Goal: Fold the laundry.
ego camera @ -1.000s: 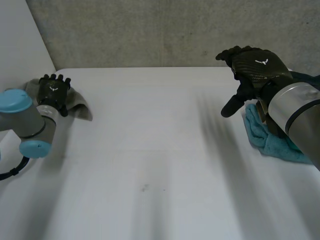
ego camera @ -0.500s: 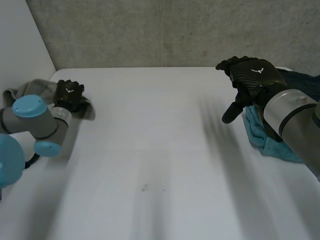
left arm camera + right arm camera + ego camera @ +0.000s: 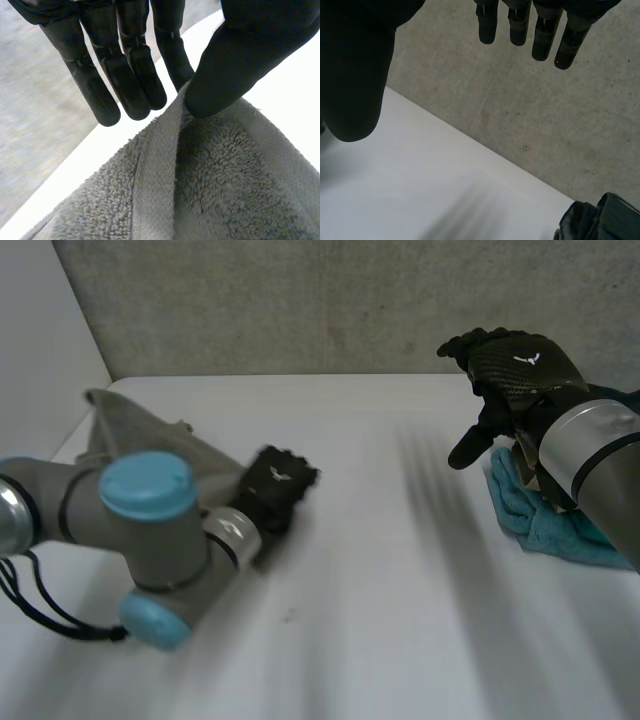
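Left robot hand [image 3: 272,488] is clamped on the grey towel [image 3: 140,435]. In the wrist view the thumb [image 3: 225,65] presses down on the flat hem [image 3: 155,190], with the straight fingers [image 3: 132,80] on the other side of the edge, so it's a pinch rather than a full wrap. The towel trails from the hand back toward the far left corner of the table [image 3: 380,570], and the hand itself is closer to the middle.

Right robot hand [image 3: 515,370] hangs above the right edge with its fingers spread and the thumb apart, and it's got nothing in it. Under it, by the right edge, are a bunched teal towel [image 3: 530,520] and a dark blue cloth [image 3: 620,400] behind that.

My read is that the step is getting the grey towel out flat on the open middle of the table before any folding.

- Keep the pinch on the hem, since that band gives the thumb more bite than the fluffy pile.
- Pull low and steady so the towel slides flat and doesn't bunch up on itself. It looks thick, so it'll drag a bit.
- Bring the free hand over to a second corner and tension the edge between the two.

Main risk is that the thumb-only grip slips off the hem if I yank it.
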Available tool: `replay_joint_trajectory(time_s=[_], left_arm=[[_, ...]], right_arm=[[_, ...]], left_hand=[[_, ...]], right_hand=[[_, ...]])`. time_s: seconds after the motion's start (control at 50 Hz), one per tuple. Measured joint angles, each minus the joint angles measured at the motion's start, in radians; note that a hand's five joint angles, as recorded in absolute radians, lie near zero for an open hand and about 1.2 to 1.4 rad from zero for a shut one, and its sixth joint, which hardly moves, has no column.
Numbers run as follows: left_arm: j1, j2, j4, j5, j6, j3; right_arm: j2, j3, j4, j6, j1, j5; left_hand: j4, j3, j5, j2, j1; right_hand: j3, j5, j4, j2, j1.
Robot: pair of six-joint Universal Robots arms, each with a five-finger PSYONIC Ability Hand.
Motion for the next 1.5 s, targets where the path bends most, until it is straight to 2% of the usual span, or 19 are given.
replay_joint_trajectory(time_s=[0.04, 0.1, 0.12, 0.14, 0.18, 0.2, 0.26, 0.32, 0.36, 0.46, 0.52, 0.64, 0.72, 0.82, 0.94, 1.04, 1.2, 1.5], left_arm=[[-0.080, 0.023, -0.024, -0.009, -0.056, -0.020], [-0.159, 0.033, -0.057, -0.024, -0.113, -0.022], [-0.159, 0.033, -0.057, -0.024, -0.113, -0.022], [-0.212, 0.035, -0.082, -0.037, -0.150, -0.017], [-0.237, 0.037, -0.094, -0.044, -0.165, -0.012], [-0.258, 0.040, -0.104, -0.051, -0.175, -0.007], [-0.277, 0.053, -0.116, -0.068, -0.183, -0.002], [-0.273, 0.064, -0.119, -0.083, -0.183, -0.001], [-0.234, 0.091, -0.125, -0.115, -0.180, -0.004], [-0.168, 0.132, -0.136, -0.142, -0.177, -0.022], [-0.100, 0.192, -0.151, -0.152, -0.180, -0.066], [-0.050, 0.280, -0.154, -0.154, -0.186, -0.157], [-0.025, 0.335, -0.137, -0.151, -0.189, -0.222], [-0.013, 0.365, -0.111, -0.150, -0.190, -0.261], [-0.009, 0.379, -0.082, -0.151, -0.191, -0.280], [-0.009, 0.379, -0.080, -0.151, -0.190, -0.283], [-0.008, 0.378, -0.077, -0.151, -0.191, -0.289], [-0.009, 0.378, -0.077, -0.152, -0.191, -0.293]], right_arm=[[-0.010, 0.000, 0.000, 0.000, 0.000, -0.002], [-0.016, 0.000, -0.001, -0.001, 0.000, -0.003], [-0.016, 0.000, -0.001, -0.001, 0.000, -0.003], [-0.019, 0.000, -0.002, -0.001, 0.000, -0.003], [-0.020, 0.000, -0.002, -0.004, -0.001, -0.003], [-0.020, -0.001, -0.003, -0.009, -0.002, -0.004], [-0.020, -0.002, -0.002, -0.025, -0.011, -0.004], [-0.019, -0.003, 0.000, -0.038, -0.022, -0.004], [-0.018, -0.005, 0.006, -0.070, -0.048, -0.007], [-0.009, -0.004, 0.024, -0.131, -0.069, -0.014], [0.026, 0.016, 0.056, -0.261, -0.079, -0.026], [0.088, 0.079, 0.073, -0.489, -0.095, -0.026], [0.134, 0.144, 0.027, -0.653, -0.128, -0.023], [0.182, 0.184, -0.064, -0.744, -0.153, -0.022], [0.299, 0.224, -0.274, -0.871, -0.210, -0.036], [0.368, 0.229, -0.351, -0.955, -0.247, -0.062], [0.454, 0.223, -0.415, -1.076, -0.273, -0.121], [0.499, 0.217, -0.423, -1.180, -0.281, -0.139]], left_hand=[[0.000, 0.000, 0.000, 0.000, 0.000], [0.000, 0.000, 0.000, 0.000, 0.000], [0.000, 0.000, 0.000, 0.000, 0.000], [0.000, 0.000, 0.000, 0.000, 0.000], [-0.138, -0.134, -0.111, -0.155, -0.128], [-0.328, -0.318, -0.286, -0.325, -0.326], [-0.603, -0.592, -0.552, -0.602, -0.572], [-0.654, -0.638, -0.604, -0.650, -0.609], [-0.738, -0.716, -0.687, -0.724, -0.667], [-0.741, -0.717, -0.690, -0.727, -0.667], [-0.741, -0.717, -0.690, -0.727, -0.667], [-0.741, -0.717, -0.690, -0.727, -0.667], [-0.741, -0.717, -0.691, -0.727, -0.667], [-0.742, -0.717, -0.692, -0.728, -0.667], [-0.745, -0.717, -0.698, -0.732, -0.667], [-0.746, -0.717, -0.700, -0.735, -0.667], [-0.750, -0.717, -0.700, -0.736, -0.667], [-0.755, -0.731, -0.706, -0.741, -0.667]], right_hand=[[0.000, 0.000, 0.000, 0.000, 0.000], [0.000, 0.000, 0.000, 0.000, 0.000], [0.000, 0.000, 0.000, 0.000, 0.000], [0.000, 0.000, 0.000, 0.000, 0.000], [0.000, 0.000, 0.000, 0.000, 0.000], [0.000, 0.000, 0.000, 0.000, 0.000], [0.000, 0.000, 0.000, 0.000, 0.000], [0.000, 0.000, 0.000, 0.000, 0.000], [0.000, 0.000, 0.000, 0.000, 0.000], [0.000, 0.000, 0.000, 0.000, 0.000], [0.000, 0.000, 0.000, 0.000, 0.000], [0.000, 0.000, 0.000, 0.000, 0.000], [0.000, 0.000, 0.000, 0.000, 0.000], [0.000, 0.000, 0.000, 0.000, 0.000], [0.000, 0.000, 0.000, 0.000, 0.000], [0.000, 0.000, 0.000, 0.000, 0.000], [0.000, 0.000, 0.000, 0.000, 0.000], [0.000, 0.000, 0.000, 0.000, 0.000]])
